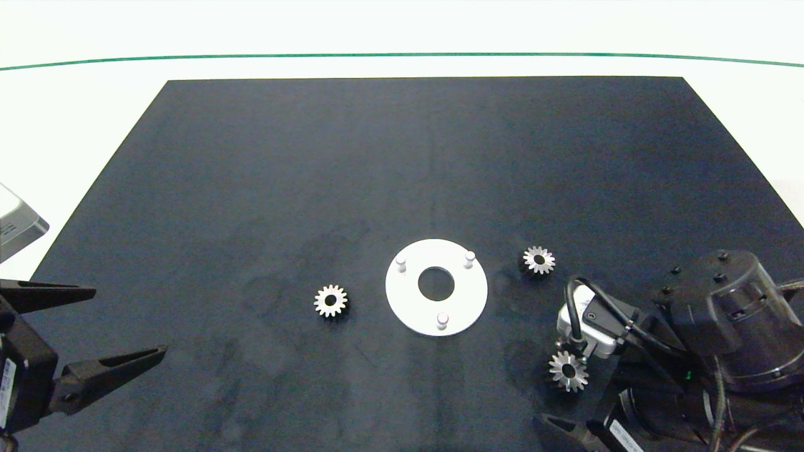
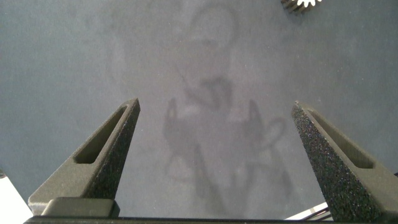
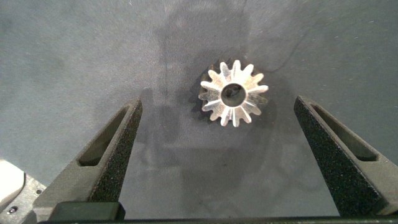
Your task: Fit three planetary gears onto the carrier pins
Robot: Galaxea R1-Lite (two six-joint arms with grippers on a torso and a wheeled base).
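Note:
Three small silver planetary gears lie flat on the dark mat: one [image 1: 330, 301] left of the white disc [image 1: 468, 295], one [image 1: 539, 260] to its right, one [image 1: 568, 370] at the lower right. The carrier pins [image 1: 401, 262] [image 1: 469, 257] [image 1: 442, 320] stand bare on the disc. My right gripper [image 3: 216, 102] is open and hovers over the lower-right gear [image 3: 235, 93], which lies between the fingers without touching them. My left gripper [image 1: 129, 321] is open and empty at the mat's left edge, well left of the nearest gear, whose edge [image 2: 301, 3] just shows in the left wrist view.
The black mat [image 1: 251, 188] covers most of a white table. The left arm's grey wrist camera juts in at the left edge. The right arm's bulky wrist [image 1: 722, 314] fills the lower right corner.

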